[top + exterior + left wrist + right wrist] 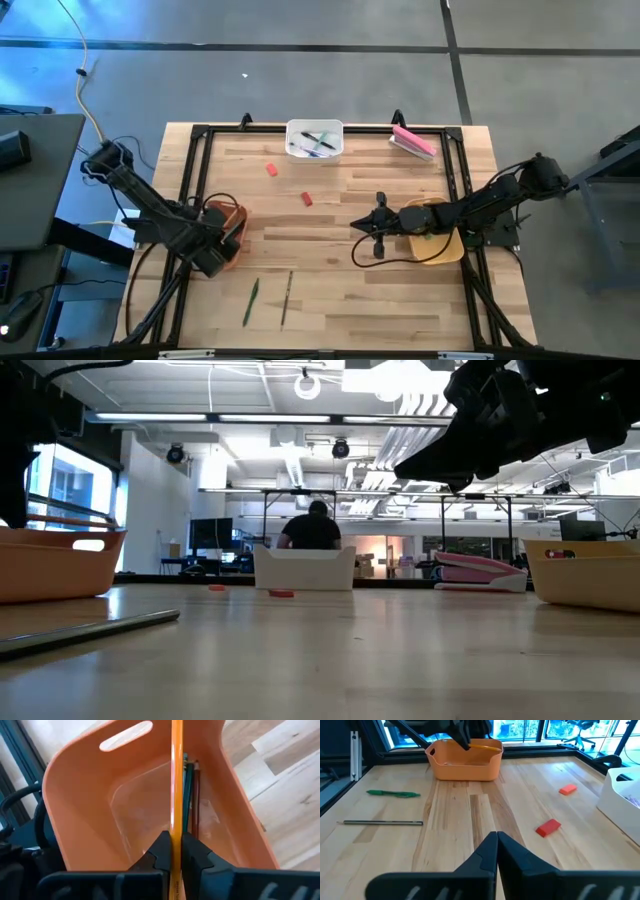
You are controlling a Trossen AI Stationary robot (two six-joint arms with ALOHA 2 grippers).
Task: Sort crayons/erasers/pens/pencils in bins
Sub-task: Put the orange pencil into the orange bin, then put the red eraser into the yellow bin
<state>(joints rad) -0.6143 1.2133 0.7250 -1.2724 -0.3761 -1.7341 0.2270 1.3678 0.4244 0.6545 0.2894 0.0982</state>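
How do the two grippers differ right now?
The left gripper is shut on an orange pencil; the right gripper is shut on nothing. The left gripper sits over the orange-brown bin at the table's left edge, where other pencils already lie; the right gripper hangs over bare wood near the middle, beside the mustard yellow bin. Both have their fingers closed.
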